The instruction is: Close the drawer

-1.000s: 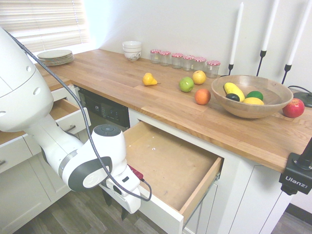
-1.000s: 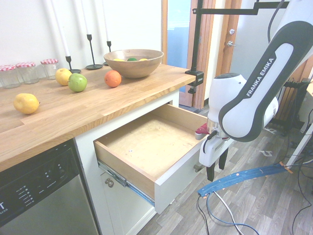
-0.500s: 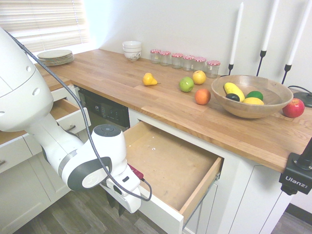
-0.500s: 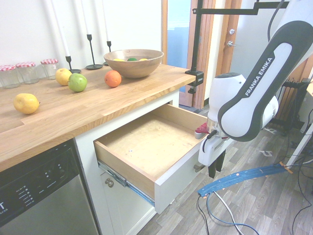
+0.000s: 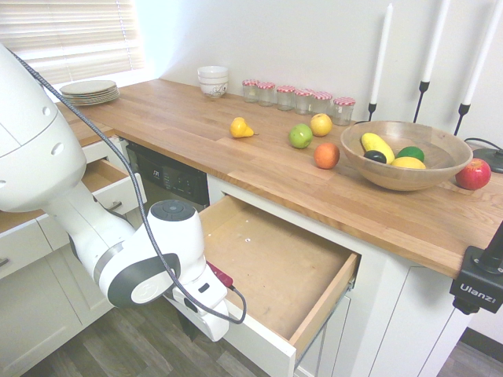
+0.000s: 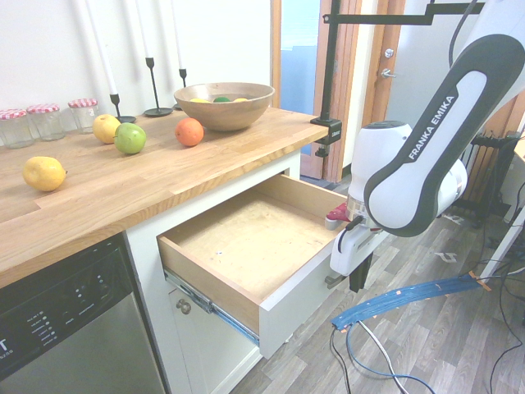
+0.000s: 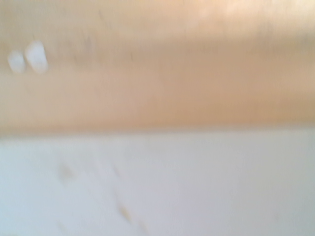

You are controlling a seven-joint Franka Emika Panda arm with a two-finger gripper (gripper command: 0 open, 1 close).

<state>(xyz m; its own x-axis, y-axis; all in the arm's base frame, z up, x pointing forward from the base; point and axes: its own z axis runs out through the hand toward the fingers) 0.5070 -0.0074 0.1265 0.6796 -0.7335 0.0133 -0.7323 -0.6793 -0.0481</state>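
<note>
Across a kitchen corner, in the first exterior view, a wooden table (image 5: 259, 174) runs from far left to near right against a pale wall, with a window blind (image 5: 71, 35) at the far left. A stack of plates (image 5: 89, 93) and white bowls (image 5: 213, 81) stand toward the far left; lidded glass jars (image 5: 284, 99) line the wall. A yellow pear (image 5: 240, 128), a green apple (image 5: 300, 136), a yellow fruit (image 5: 321, 124) and an orange (image 5: 326, 155) lie on the wood. At right, a wooden bowl (image 5: 405, 178) holds yellow, green and dark fruit, with a red apple (image 5: 473, 174) just beside it and white candles (image 5: 383, 59) behind. Below the tabletop, the wide drawer (image 5: 271, 251) is pulled out, its light wooden box showing a few small pale specks. Another drawer (image 5: 118, 192) stands open at left.

From the opposite side, in the second exterior view, grey wood-look flooring (image 6: 418, 328) spreads at right. The arm reaches in from the right over the wide drawer's white front. Its fingers (image 6: 359, 275) are closing together outside that front, near the bar handle (image 6: 335, 281), with nothing visible in their grip.

Close up, the wrist view is blurred: tan wood meets a white surface (image 7: 197, 182), with two pale spots (image 7: 37, 56) on the wood.
</note>
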